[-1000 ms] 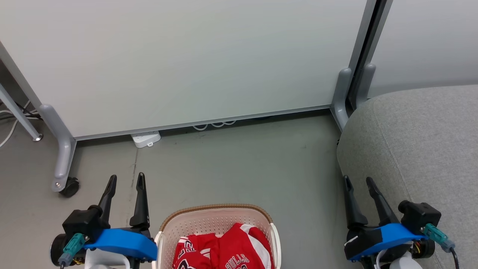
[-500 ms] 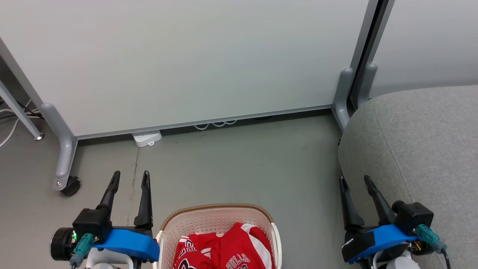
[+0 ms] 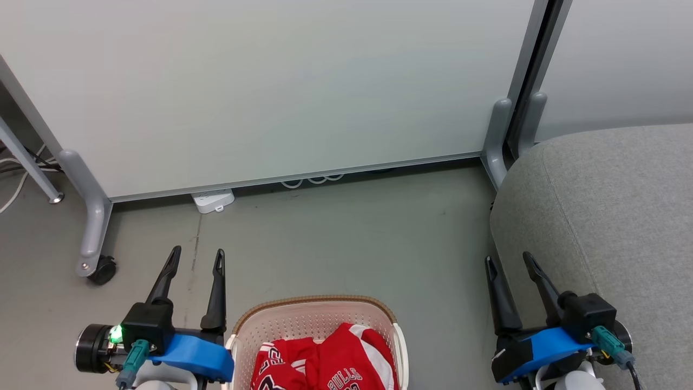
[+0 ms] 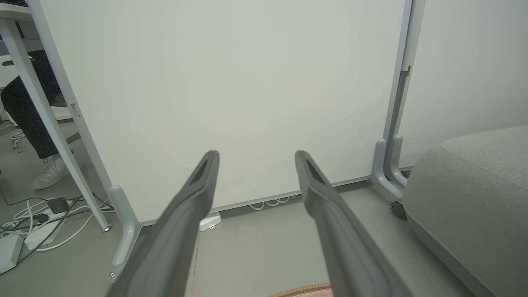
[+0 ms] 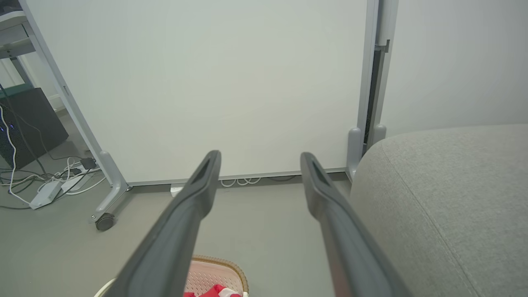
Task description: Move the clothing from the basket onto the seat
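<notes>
Red clothing (image 3: 325, 363) with white stripes and "BULLS" lettering lies in the cream perforated basket (image 3: 303, 317) at the bottom centre of the head view; a bit of it shows in the right wrist view as clothing (image 5: 214, 292) inside the basket (image 5: 214, 272). The large light-grey seat (image 3: 612, 216) fills the right side. My left gripper (image 3: 197, 257) stands open just left of the basket, empty. My right gripper (image 3: 509, 262) is open too, empty, at the seat's left edge. The left wrist view has the open left gripper (image 4: 255, 156) and the seat (image 4: 474, 185); the right wrist view has the right gripper (image 5: 260, 156) and the seat (image 5: 445, 194).
A white partition panel (image 3: 270, 86) on castered grey feet (image 3: 92, 238) stands ahead. A white power strip (image 3: 213, 200) and cables lie at its base. In the left wrist view a person's leg and white shoe (image 4: 47, 175) show behind a table leg (image 4: 53, 123).
Both grippers have shifted slightly: the left one up and to the right toward the basket, the right one a little to the left. Both stayed open. Basket and clothing have not moved.
</notes>
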